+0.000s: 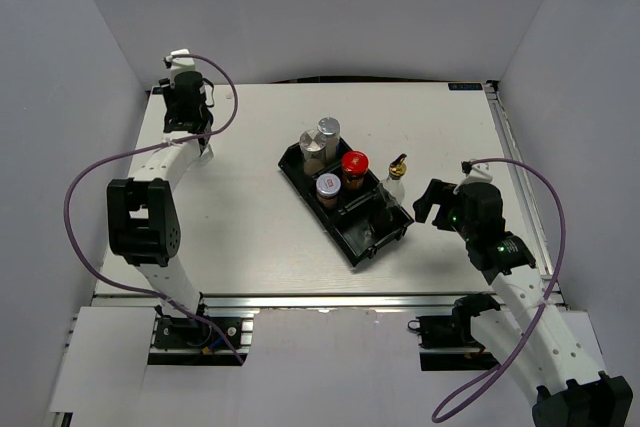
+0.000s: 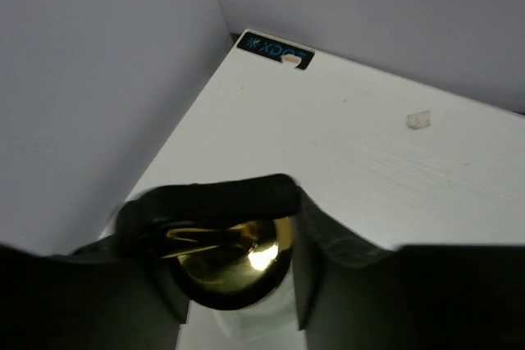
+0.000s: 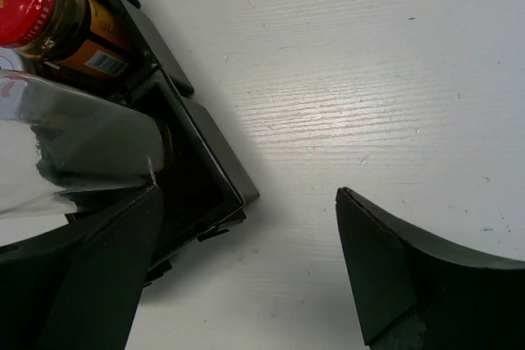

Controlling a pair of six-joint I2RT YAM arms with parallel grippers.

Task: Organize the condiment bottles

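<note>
**One bottle gripped in the far corner**

Nearest, right hand [image 3: 248, 202] spread wide, grasping nothing, well above the tabletop [image 1: 250, 247] beside the near end of the black tray [image 1: 372, 235]. Just past it, a gold-spouted glass bottle [image 1: 396, 179] upright at the tray's right edge; inside or beside, unclear. Farther along in the tray: small jar [image 1: 327, 187], red-capped jar [image 1: 354, 164], two silver-capped shakers [image 1: 328, 131]. Farthest, in the far-left corner, left hand [image 1: 188, 115] clenched on a second bottle [image 2: 234, 264], gold top between the fingers.

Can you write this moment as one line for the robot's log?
left claw: shut on gold-top bottle, far left corner | right claw: open, beside tray
</note>
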